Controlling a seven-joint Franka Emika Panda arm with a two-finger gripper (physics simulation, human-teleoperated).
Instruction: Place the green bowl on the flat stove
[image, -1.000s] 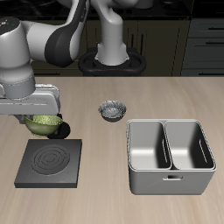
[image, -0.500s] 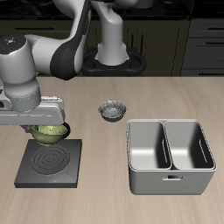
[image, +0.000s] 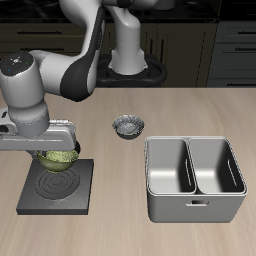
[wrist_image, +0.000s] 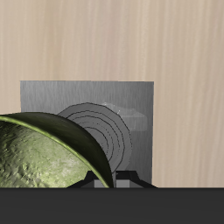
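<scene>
My gripper (image: 57, 155) is shut on the green bowl (image: 57, 158), a small olive-green bowl with a mottled yellowish inside, and holds it just above the back part of the flat stove (image: 60, 187). The stove is a flat black square with ring marks near the table's front edge. In the wrist view the bowl (wrist_image: 39, 153) fills the near field, with the stove (wrist_image: 105, 109) and its rings below it. The fingertips show at the bottom, pinching the bowl's rim.
A grey-white patterned bowl (image: 128, 126) sits farther back near the table's middle. A grey two-compartment metal basin (image: 195, 178) stands beside the stove, toward the table's front edge.
The gripper has carried the green bowl toward the table's front edge, from behind the stove to above its back part, and slightly lower.
</scene>
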